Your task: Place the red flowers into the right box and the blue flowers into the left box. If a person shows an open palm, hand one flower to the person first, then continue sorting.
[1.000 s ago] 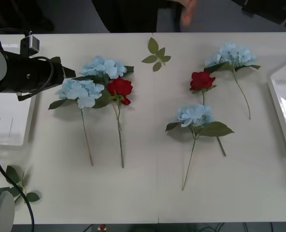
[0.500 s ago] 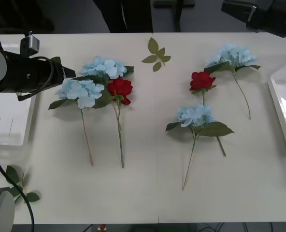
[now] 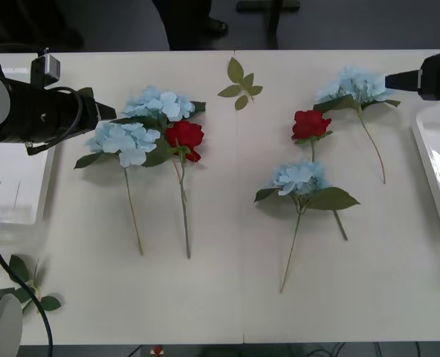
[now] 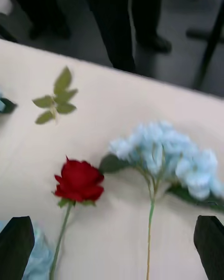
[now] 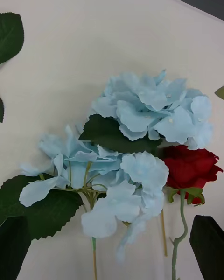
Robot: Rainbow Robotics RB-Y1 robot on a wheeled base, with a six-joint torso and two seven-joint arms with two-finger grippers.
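Front view, nearest edge first: a loose leaf sprig (image 3: pixel 28 286) lies off the table's (image 3: pixel 227 297) 8 o'clock corner. Mid-table, four pale-blue hydrangeas and two red roses lie flat, every stem running toward 6 o'clock and every bloom pointing to 12. At 9 o'clock a pair of hydrangeas (image 3: pixel 125 141) (image 3: pixel 160 104) overlap, with a rose (image 3: pixel 184 136) touching them on the right side. Toward 3 o'clock a hydrangea (image 3: pixel 300 177) lies nearest, its stem slanting to 7 o'clock; the second rose (image 3: pixel 311 123) sits just beyond it, and the last hydrangea (image 3: pixel 357 84) lies at 2 o'clock. A bloomless leaf sprig (image 3: pixel 239 82) rests at 12 o'clock.

Left box (image 3: pixel 12 193) sits at the 9 o'clock edge, partly under the left arm; a bare white floor is what can be seen of it. Right box (image 3: pixel 437 145) sits at the 3 o'clock edge — only its rim and part of its floor are in frame, with nothing lying on that part.

Left wrist view adds what the front view hides: the left gripper (image 5: pixel 112 247) hovers over the overlapping pair with its black fingers spread wide. Right wrist view shows the right gripper (image 4: pixel 114 247) likewise spread above the far rose and hydrangea — and, beyond the table's far edge, a person's dark trousers (image 4: pixel 116 18) and shoes.
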